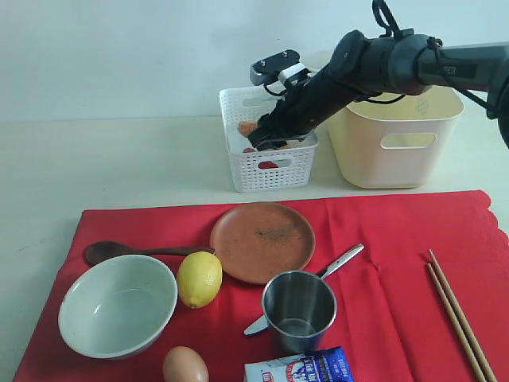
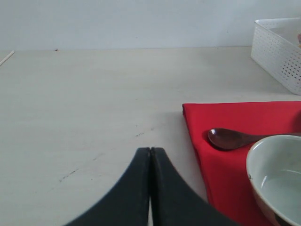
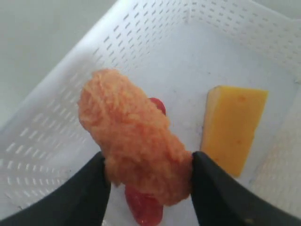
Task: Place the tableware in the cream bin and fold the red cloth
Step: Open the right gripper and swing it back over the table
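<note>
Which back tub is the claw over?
The smaller white lattice basket, not the smooth cream bin: the right gripper holds an orange breaded piece over it.

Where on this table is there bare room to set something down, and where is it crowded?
Free: the bare tabletop left of the white basket, beyond the red cloth; and the cloth strip between the steel cup and the chopsticks. Crowded: the cloth's left half, where bowl, lemon, plate, cup and egg sit close together.
</note>
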`<act>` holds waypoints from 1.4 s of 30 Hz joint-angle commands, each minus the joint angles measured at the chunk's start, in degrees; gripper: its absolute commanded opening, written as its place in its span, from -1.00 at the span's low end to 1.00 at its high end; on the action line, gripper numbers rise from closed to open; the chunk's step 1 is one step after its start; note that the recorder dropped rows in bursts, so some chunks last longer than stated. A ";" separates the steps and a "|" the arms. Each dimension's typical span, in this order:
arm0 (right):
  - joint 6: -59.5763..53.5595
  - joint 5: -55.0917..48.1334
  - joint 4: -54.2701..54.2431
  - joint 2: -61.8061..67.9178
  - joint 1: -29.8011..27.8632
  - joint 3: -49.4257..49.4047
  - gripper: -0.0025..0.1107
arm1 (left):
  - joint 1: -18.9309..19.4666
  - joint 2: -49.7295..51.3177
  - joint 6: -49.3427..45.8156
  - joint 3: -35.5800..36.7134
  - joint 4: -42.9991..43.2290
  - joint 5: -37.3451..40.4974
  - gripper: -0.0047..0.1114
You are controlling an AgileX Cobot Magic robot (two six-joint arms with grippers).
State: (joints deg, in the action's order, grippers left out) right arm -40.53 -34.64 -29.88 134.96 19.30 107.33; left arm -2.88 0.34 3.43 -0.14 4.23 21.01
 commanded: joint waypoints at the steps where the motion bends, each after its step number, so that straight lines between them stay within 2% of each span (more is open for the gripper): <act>1: 2.24 -0.02 0.28 -3.25 0.01 0.58 0.10 | 0.12 -0.34 0.04 0.14 0.08 -0.45 -0.92; 7: 5.33 -7.33 0.84 -8.20 0.01 0.58 0.11 | 0.12 -0.34 0.04 0.14 0.08 -0.45 -0.92; 16: 12.28 -35.33 0.06 -12.23 0.01 0.58 0.09 | 0.12 -0.34 0.04 0.14 0.08 -0.45 -0.92; 25: 14.37 -35.33 -7.48 -11.81 0.36 -0.22 0.09 | 0.12 -0.34 0.04 0.14 0.08 -0.45 -0.92; 38: 15.18 -35.33 9.65 -18.47 10.12 -0.22 0.09 | 0.12 -0.34 0.04 0.14 0.08 -0.45 -0.92; 42: 15.06 -35.33 10.82 -21.98 12.34 -3.02 0.09 | 0.12 -0.34 0.04 0.14 0.08 -0.45 -0.92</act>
State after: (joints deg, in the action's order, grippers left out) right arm -25.58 -69.94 -20.43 115.56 30.53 106.24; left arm -2.88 0.34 3.43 -0.14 4.23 21.01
